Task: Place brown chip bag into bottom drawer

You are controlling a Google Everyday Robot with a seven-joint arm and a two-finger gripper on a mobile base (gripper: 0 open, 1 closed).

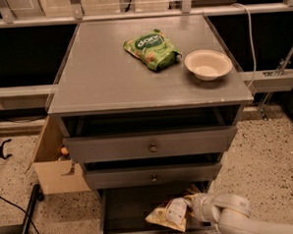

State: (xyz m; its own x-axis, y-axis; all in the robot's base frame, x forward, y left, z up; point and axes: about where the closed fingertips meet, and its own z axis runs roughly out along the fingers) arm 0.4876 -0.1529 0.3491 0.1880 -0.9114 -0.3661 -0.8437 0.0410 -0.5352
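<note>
The brown chip bag (170,213), with a white label panel and yellow-tan edges, is over the right side of the open bottom drawer (126,208) of the grey cabinet. My gripper (193,207) is at the bag's right end, low in the drawer opening, and the white arm runs off to the lower right. The bag seems to be held at that end, with its left corner hanging toward the drawer's dark floor. The fingers are hidden behind the bag and wrist.
A green snack bag (152,50) and a white bowl (207,64) sit on the cabinet top (100,77). The two upper drawers with round knobs (152,147) are slightly open. A cardboard box (53,165) stands left of the cabinet. A black cable lies on the speckled floor.
</note>
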